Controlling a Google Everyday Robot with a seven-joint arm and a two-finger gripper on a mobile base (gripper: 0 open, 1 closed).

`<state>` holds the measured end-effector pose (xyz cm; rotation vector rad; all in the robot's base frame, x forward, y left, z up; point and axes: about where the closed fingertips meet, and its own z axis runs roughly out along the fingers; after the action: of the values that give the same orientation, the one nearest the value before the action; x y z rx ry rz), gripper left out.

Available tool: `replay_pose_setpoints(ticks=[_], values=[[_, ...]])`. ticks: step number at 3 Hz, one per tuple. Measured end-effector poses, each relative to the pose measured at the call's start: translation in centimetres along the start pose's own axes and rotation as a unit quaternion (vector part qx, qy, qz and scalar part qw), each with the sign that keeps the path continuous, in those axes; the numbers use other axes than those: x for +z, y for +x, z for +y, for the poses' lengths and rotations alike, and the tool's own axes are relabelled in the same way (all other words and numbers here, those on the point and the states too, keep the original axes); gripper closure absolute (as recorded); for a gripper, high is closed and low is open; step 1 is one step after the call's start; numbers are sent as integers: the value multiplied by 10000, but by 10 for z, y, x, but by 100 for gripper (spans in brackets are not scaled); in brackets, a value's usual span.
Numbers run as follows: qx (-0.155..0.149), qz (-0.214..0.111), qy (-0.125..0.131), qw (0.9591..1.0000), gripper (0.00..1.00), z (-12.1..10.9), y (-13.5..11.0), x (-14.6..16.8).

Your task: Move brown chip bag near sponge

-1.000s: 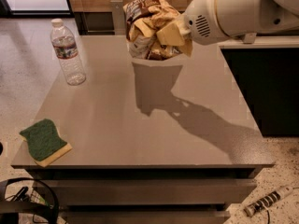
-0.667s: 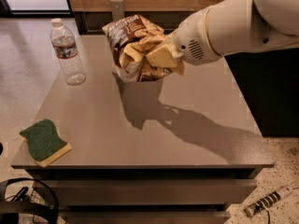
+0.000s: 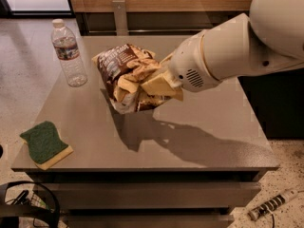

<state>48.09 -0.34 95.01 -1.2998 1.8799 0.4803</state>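
Gripper (image 3: 153, 87) at frame centre, clamped on the bag (image 3: 124, 70); bag held above the table (image 3: 213, 127), shadow beneath it. Sponge (image 3: 45, 144) lies lower left at the near corner, well apart from the bag. Carry should run down-left, I judge. Bottle (image 3: 69, 54) upper left, off that line.

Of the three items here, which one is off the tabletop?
The brown chip bag: the gripper holds it above the table, while the water bottle and sponge rest on it.
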Motion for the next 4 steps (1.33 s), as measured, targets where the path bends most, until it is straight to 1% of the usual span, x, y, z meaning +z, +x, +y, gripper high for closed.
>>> replay_pose_setpoints(ticks=[1, 2, 3, 4], values=[[-241, 195, -588, 9978, 100, 21, 4, 14], [-407, 241, -1087, 9929, 100, 30, 5, 27], [-423, 251, -1100, 9927, 83, 32, 4, 27], [-443, 250, -1095, 9927, 60, 34, 2, 26]])
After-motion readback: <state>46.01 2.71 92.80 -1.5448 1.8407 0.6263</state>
